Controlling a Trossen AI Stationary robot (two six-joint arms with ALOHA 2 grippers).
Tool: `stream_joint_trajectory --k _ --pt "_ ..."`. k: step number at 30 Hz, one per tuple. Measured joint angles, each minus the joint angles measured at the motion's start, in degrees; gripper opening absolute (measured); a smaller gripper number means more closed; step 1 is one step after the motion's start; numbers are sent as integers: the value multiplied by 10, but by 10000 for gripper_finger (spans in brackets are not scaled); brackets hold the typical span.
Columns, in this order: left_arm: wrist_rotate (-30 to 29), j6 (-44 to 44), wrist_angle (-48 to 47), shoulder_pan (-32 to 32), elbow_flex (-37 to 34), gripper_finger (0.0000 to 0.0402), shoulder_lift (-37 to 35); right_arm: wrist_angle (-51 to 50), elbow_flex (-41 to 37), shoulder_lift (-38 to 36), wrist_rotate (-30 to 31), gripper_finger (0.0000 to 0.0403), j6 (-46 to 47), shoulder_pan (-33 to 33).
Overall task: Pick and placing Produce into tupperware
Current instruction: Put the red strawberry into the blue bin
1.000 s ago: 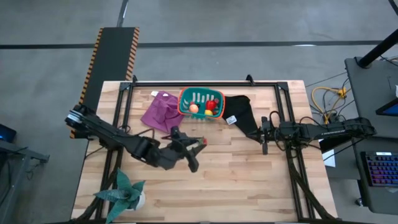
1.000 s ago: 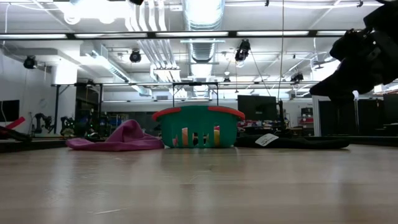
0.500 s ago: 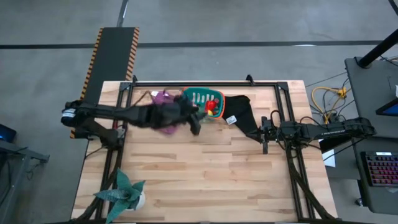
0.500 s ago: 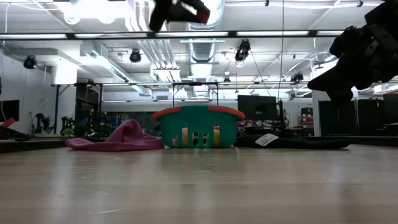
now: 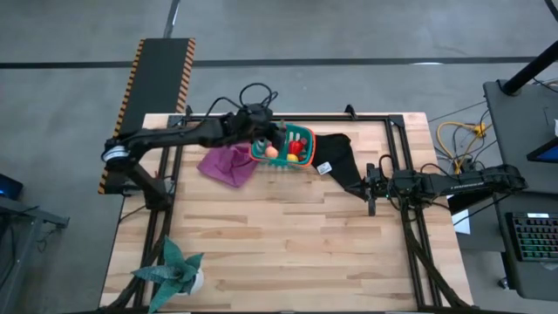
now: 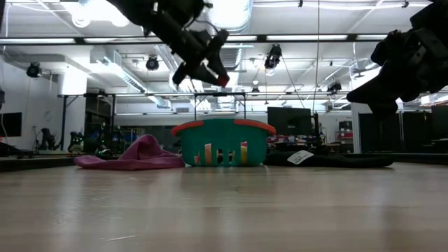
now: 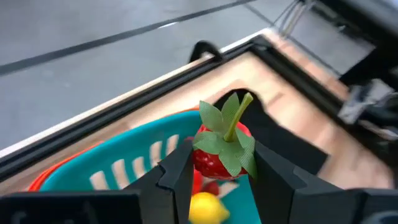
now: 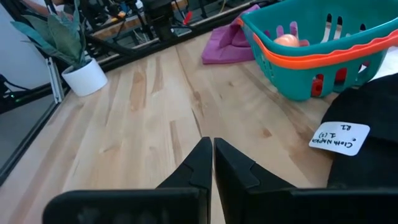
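My left gripper [image 5: 272,136] [image 6: 207,68] is up above the far-left part of the tupperware [image 5: 301,139], shut on a red toy strawberry [image 7: 211,163] with green leaves. The tupperware [image 6: 222,143] [image 7: 134,152] is a teal basket with an orange rim and stands at the table's far middle. Inside it lie an orange-peach ball [image 5: 271,151] [image 8: 287,40], a red piece [image 5: 296,147] and a yellow piece [image 7: 207,210]. My right gripper [image 5: 370,188] [image 8: 212,150] is shut and waits above the table's right side. My left gripper pinches the strawberry's red body [image 7: 206,167] between its two fingers [image 7: 177,174], one on each side. The leaves and stem [image 7: 231,127] stick out past the fingertips. The fingers slant down from the table's left. The strawberry [image 6: 222,81] is lifted clear, above the tupperware.
A purple cloth [image 5: 225,164] [image 6: 133,155] lies left of the tupperware. A black cloth [image 5: 342,161] [image 6: 329,159] with a white label [image 8: 339,138] lies right of it, near my right gripper. A green spiky plant [image 5: 174,270] stands in the near left corner. Bare wood fills the table's middle and near side.
My left gripper has carried the strawberry from over the table's middle toward the far edge, passing over the purple cloth, and now hangs over the tupperware. It has stayed shut on the strawberry.
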Motion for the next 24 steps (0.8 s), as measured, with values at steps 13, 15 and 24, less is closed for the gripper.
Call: stream_joint_trajectory --k 13,15,24 --pt "-1 -14 1 36 0 111 91 0 0 0 0 9 -4 0" --pt "-1 -15 0 38 0 111 103 0 0 0 0 9 -4 0" --pt "-1 -15 0 40 0 111 147 0 0 0 0 9 -4 0"
